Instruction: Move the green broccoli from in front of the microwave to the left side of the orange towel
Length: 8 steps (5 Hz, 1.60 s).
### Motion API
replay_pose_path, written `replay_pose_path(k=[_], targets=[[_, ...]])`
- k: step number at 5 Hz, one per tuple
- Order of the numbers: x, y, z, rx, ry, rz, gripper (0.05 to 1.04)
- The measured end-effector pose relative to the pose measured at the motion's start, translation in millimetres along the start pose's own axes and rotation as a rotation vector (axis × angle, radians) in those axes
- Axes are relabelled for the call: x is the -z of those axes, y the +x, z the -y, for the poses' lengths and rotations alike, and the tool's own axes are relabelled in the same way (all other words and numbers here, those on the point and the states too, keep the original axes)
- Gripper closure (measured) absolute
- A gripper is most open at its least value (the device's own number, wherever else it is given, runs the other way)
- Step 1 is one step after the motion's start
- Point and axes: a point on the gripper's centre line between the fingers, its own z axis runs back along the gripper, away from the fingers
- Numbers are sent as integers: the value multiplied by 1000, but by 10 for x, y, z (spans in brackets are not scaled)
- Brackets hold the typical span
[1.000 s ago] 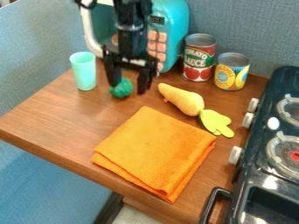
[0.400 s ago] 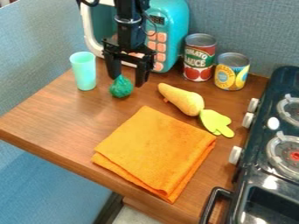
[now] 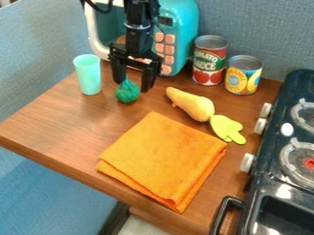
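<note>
Green bulb-shaped toy [image 3: 127, 93] rests on the desk [image 3: 55, 120], which apparently bears its weight, since the end effector [image 3: 132, 86] is released, its fingers spread apart. The toy lies just beneath the end effector, its narrow top close to the finger on the cup's side; whether they touch, I cannot tell. The cup [image 3: 88, 75] stands upright on its base; the orange cloth [image 3: 162, 158] lies flat, probably because it is neatly folded.

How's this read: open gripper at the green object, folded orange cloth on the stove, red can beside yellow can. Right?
Not quite: camera view shows the folded orange cloth on the table, not the stove. Open gripper at the green object, red can beside yellow can: fine.
</note>
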Motion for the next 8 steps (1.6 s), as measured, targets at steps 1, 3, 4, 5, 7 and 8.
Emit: replay_pose_path(k=[1, 3, 4, 5, 7, 8], targets=[[-27, 36, -97, -41, 9, 0, 83], [-79, 17, -282, -99, 36, -33, 83], [-69, -5, -406, -140, 34, -42, 83], [45, 6, -431, -154, 34, -84, 83], [96, 77, -421, -163, 36, -96, 83], [64, 124, -423, -173, 38, -77, 83]])
